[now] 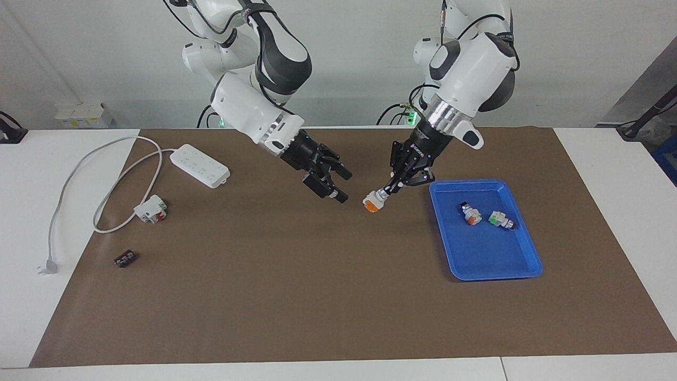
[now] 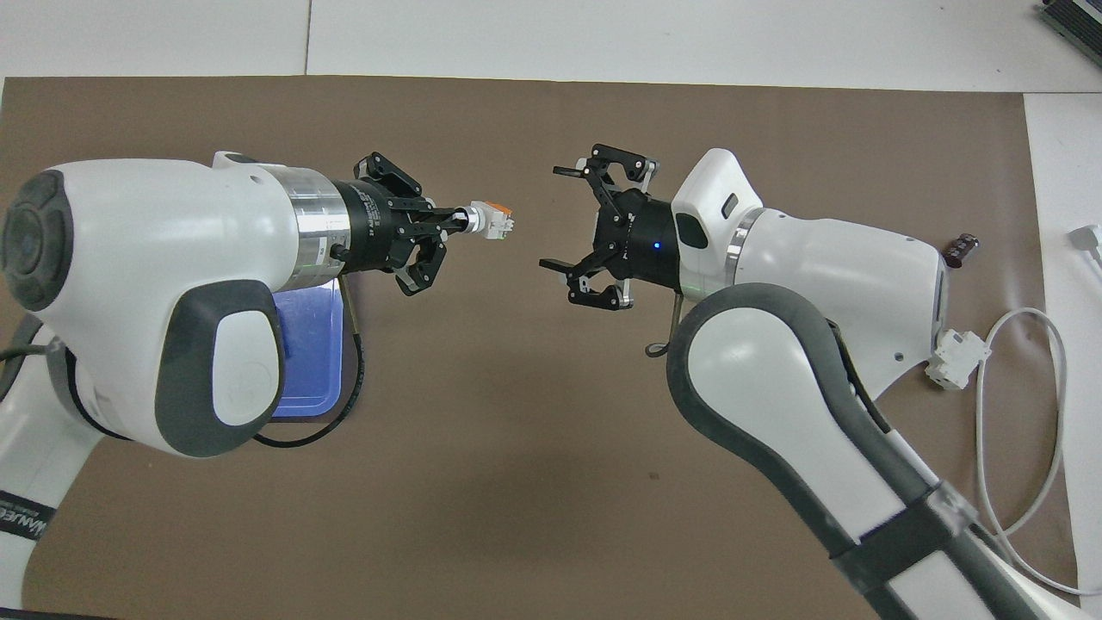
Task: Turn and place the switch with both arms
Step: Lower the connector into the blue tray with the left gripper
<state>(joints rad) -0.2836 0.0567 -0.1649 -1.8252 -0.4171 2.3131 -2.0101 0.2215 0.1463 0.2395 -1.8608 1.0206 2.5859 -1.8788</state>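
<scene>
The switch (image 1: pixel 372 201) (image 2: pixel 493 220), a small white block with its orange piece showing, hangs high above the brown mat. My left gripper (image 1: pixel 387 191) (image 2: pixel 459 220) is shut on its knob end and holds it alone, beside the blue tray (image 1: pixel 489 256). My right gripper (image 1: pixel 345 187) (image 2: pixel 551 215) hovers open over the mat a short gap from the switch, facing it, with nothing between its fingers.
In the tray lie another orange-marked block (image 1: pixel 469 214) and a green-marked block (image 1: pixel 500 219). Toward the right arm's end are a white power strip (image 1: pixel 200 165) with its cable, a white block with red parts (image 1: pixel 151 208) (image 2: pixel 956 360) and a small dark piece (image 1: pixel 124 259) (image 2: pixel 960 250).
</scene>
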